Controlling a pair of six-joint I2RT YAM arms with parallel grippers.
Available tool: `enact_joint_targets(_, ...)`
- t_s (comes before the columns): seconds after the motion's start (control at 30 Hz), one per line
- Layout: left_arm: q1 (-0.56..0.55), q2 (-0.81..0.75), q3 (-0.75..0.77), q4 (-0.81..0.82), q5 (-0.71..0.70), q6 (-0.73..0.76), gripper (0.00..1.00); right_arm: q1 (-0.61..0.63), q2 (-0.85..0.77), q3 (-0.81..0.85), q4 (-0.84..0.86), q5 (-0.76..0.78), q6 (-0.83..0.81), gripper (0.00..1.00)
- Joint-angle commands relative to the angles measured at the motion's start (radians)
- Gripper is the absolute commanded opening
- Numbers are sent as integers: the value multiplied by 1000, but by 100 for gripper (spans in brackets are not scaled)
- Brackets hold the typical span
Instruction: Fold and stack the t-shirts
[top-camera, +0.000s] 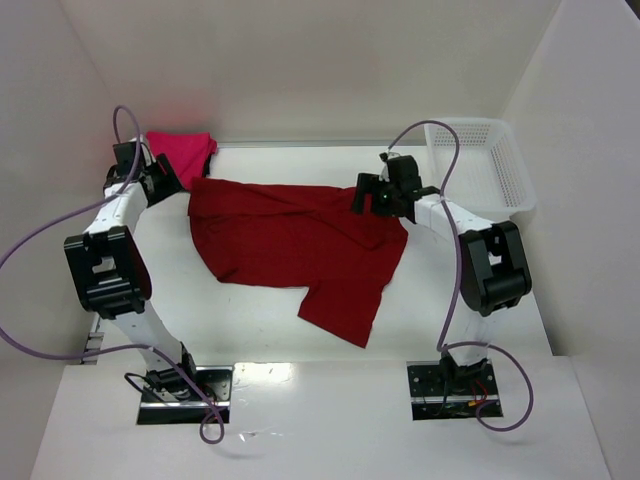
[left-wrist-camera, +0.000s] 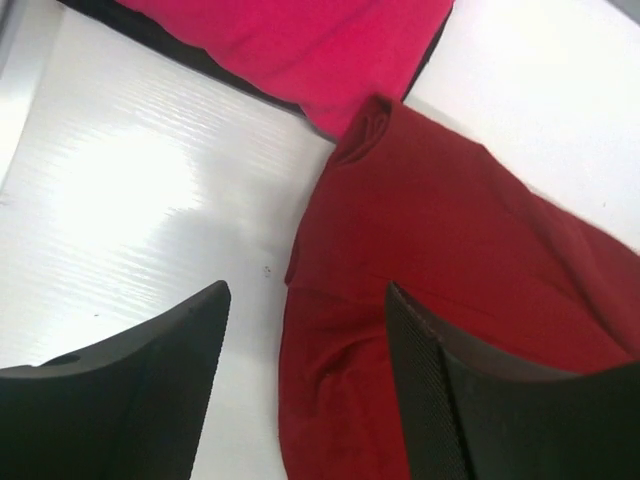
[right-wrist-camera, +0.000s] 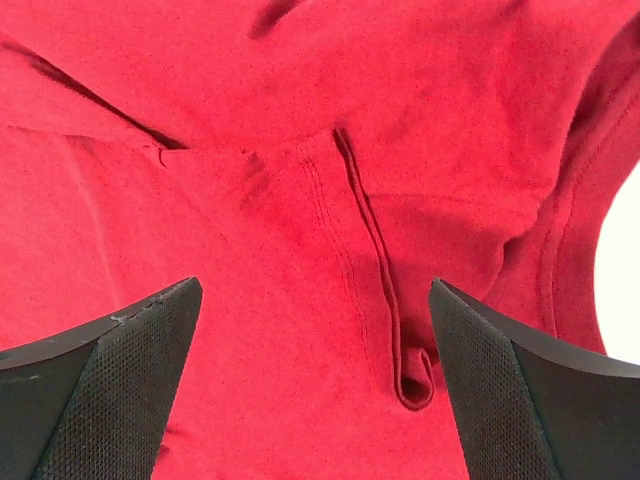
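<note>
The white mesh basket (top-camera: 480, 165) sits at the far right corner of the table (top-camera: 250, 330), close to the wall (top-camera: 590, 150). The right arm (top-camera: 455, 218) reaches past its near-left corner, between the basket and the cloth. The basket and the cloth do not touch.

The red shirt (top-camera: 280, 235) lies crumpled on the table, left of the basket. Its long axis runs across the table, one end towards the basket. A lobe of cloth trails off from the basket-side end towards the near edge. Which end is the neck cannot be told.

The pink shirt (top-camera: 182, 152) is bunched at the far corner opposite the basket. The corner of the red shirt farthest from the basket touches it.

The right gripper (top-camera: 368, 195) is over the red shirt's end nearest the basket. Its fingers are spread apart, and the wrist view shows only creased cloth and a rolled seam fold between them. Whether the tips touch the cloth cannot be told.

The left gripper (top-camera: 165, 182) is at the red shirt's other end, just beside the pink shirt. Its fingers are also apart and grip nothing. They straddle the red shirt's edge, with bare table under one finger and cloth under the other.
</note>
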Motion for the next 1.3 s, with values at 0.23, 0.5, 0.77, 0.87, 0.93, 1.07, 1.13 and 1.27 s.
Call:
enact_joint_targets(0.23, 8, 32, 57, 70, 146, -54, 72, 42, 125, 94, 57, -8, -61, 100)
enact_joint_targets(0.5, -6, 31, 79, 80, 169, -12, 74, 42, 196, 164, 66, 22, -92, 97)
enact_joint_targets(0.77, -6, 21, 79, 70, 170, 17, 75, 53, 300, 262, 57, 31, -101, 82)
enact_joint_targets(0.87, -6, 21, 79, 70, 170, 26, 75, 73, 300, 262, 57, 31, -101, 74)
enact_joint_targets(0.93, -6, 12, 79, 61, 170, 26, 75, 73, 300, 241, 57, 31, -101, 72)
enact_joint_targets(1.07, -6, 12, 79, 61, 170, 26, 75, 73, 300, 230, 66, 20, -101, 62)
enact_joint_targets(1.13, -6, 12, 79, 61, 170, 26, 75, 73, 309, 230, 66, 9, -101, 56)
enact_joint_targets(1.27, -6, 3, 79, 61, 170, 26, 75, 73, 309, 221, 66, -3, -101, 41)
